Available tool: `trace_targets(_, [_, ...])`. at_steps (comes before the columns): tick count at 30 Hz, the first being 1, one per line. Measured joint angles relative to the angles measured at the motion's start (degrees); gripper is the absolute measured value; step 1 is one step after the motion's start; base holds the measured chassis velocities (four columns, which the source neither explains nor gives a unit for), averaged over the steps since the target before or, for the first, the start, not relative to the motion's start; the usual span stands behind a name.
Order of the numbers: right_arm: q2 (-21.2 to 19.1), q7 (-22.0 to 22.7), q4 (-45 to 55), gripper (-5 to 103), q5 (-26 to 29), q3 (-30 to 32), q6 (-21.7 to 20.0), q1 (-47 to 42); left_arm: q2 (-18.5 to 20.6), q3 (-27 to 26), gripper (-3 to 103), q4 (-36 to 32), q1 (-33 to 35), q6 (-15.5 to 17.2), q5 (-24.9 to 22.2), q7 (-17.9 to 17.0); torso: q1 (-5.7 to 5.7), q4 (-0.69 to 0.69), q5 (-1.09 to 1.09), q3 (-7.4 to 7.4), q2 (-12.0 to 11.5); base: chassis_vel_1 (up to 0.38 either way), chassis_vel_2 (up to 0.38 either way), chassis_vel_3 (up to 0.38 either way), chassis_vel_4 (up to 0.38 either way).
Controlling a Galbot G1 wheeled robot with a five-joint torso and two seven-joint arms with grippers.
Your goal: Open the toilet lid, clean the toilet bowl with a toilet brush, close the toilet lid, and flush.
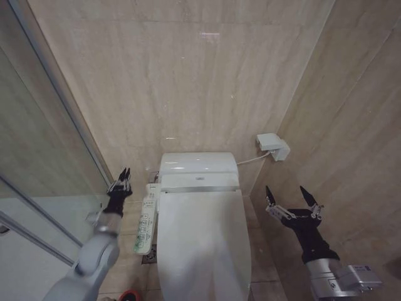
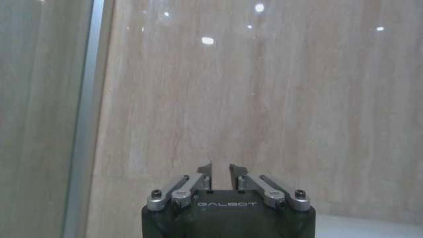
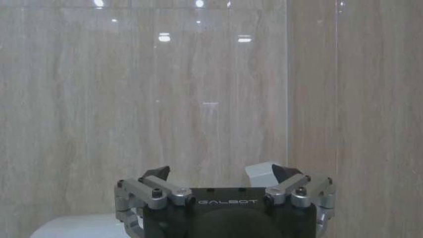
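Note:
The toilet lid [image 1: 203, 244] lies shut over the toilet, so the toilet bowl is hidden beneath it. The toilet brush is out of view. My left gripper [image 1: 123, 175] hangs in the air left of the toilet, level with its back unit, its fingers pressed together and pointing at the wall [image 2: 220, 168]. My right gripper [image 1: 287, 193] floats right of the toilet with its two fingers spread wide and nothing between them [image 3: 221, 173]. Neither gripper touches the toilet.
A white control panel [image 1: 145, 219] runs along the toilet's left side. A red round object [image 1: 128, 295] sits on the floor at the lower edge. A white wall box [image 1: 274, 146] with a cable hangs right of the tank. A glass partition [image 1: 44, 125] stands left; tiled walls close in.

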Motion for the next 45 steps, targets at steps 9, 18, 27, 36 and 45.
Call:
trace_targets(9, [0.0, 0.0, 0.0, 100, 0.0, 0.0, 0.0, 0.0, -2.47, -11.32, 49, -13.86, 15.95, 8.07, 6.62, 1.04, 0.0, -0.02, 0.01, 0.0, 0.0, 0.0, 0.0, 0.0, 0.0])
trace_targets(18, [0.0, 0.0, 0.0, 100, 0.0, 0.0, 0.0, 0.0, -5.62, -16.63, 76, -22.41, 24.29, 9.84, 7.41, 6.98, 0.0, -0.02, 0.0, 0.01, 0.0, 0.0, 0.0, 0.0, 0.0])
trace_targets(27, [0.0, 0.0, 0.0, 100, 0.0, 0.0, 0.0, 0.0, -7.87, -18.28, 99, -26.83, 28.37, 9.76, 10.15, 8.97, 0.01, -0.01, 0.0, 0.01, 0.0, 0.0, 0.0, 0.0, 0.0])
trace_targets(36, [0.0, 0.0, 0.0, 100, 0.0, 0.0, 0.0, 0.0, -10.34, -17.89, 100, -29.26, 31.26, 8.9, 12.2, 9.04, 0.01, -0.01, 0.01, 0.01, -0.01, 0.0, 0.0, 0.0, 0.0])
trace_targets(45, [0.0, 0.0, 0.0, 100, 0.0, 0.0, 0.0, 0.0, -11.88, -17.88, 100, -30.62, 32.53, 8.8, 12.62, 9.04, 0.01, -0.01, 0.0, 0.01, -0.01, 0.0, 0.0, 0.0, 0.0])
